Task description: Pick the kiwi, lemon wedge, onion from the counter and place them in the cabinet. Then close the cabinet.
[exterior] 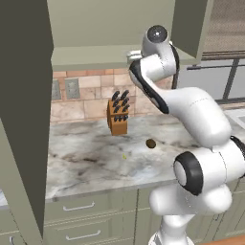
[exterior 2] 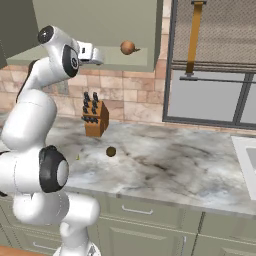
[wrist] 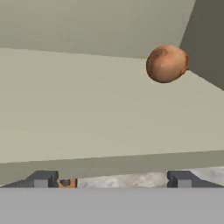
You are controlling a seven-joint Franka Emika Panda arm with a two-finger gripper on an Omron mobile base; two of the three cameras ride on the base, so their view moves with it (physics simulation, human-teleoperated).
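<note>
Raised at the cabinet's point(exterior 2: 100, 25) open front, the end effector point(wrist: 111, 179) stands wide and empty; the onion point(wrist: 167, 64) sits deep on the cabinet floor, ahead and to its right. Next, I judge, comes the kiwi point(exterior: 150, 143), far below on the surface point(exterior: 95, 158), with the lemon wedge point(exterior: 124, 156) just nearer

The robot arm point(exterior: 201, 119) is glossy white with rounded segments, black rings at its joints and a dark-capped elbow.
</note>
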